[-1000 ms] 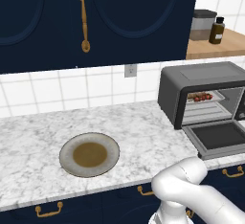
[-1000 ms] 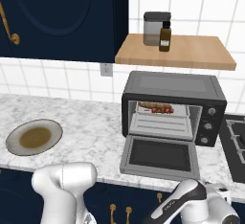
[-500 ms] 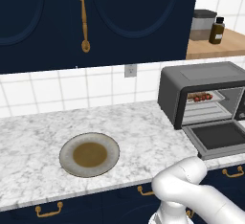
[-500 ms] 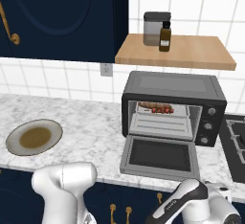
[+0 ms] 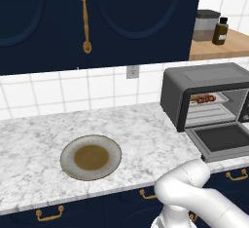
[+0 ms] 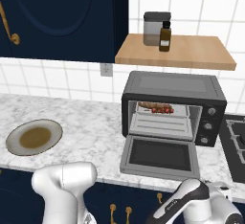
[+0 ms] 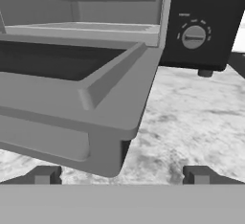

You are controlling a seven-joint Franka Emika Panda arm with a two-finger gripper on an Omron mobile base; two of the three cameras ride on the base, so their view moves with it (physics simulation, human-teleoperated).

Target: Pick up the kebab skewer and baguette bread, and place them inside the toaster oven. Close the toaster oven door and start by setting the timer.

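We start with the marble counter (image 5: 44, 139), which runs the width of the scene beneath dark blue cabinets. At its right end, against the tiled wall, stands the toaster oven (image 6: 173, 107), and its door (image 6: 160, 156) is dropped flat, reaching out toward the counter's front edge. On the upper rack inside, we see the kebab skewer (image 6: 162, 108) with its red chunks; something brownish lies along it, which may be the baguette bread, but we cannot tell for sure at this size. Toward the counter's left part sits a round plate (image 5: 91, 157) with nothing on it, well apart from the oven.

So we judge the loading done, or nearly so. What is left is to shut the door and turn the timer; three knobs show on the control panel right of the opening.

Our gripper (image 7: 122, 175) sits low, at the front edge of the counter, just under the lowered door's front corner, looking up along it. Its two fingertips (image 7: 44, 174) stand wide apart and hold nothing. From there, we reckon the next move is a lift beneath the door's lip to swing it up.
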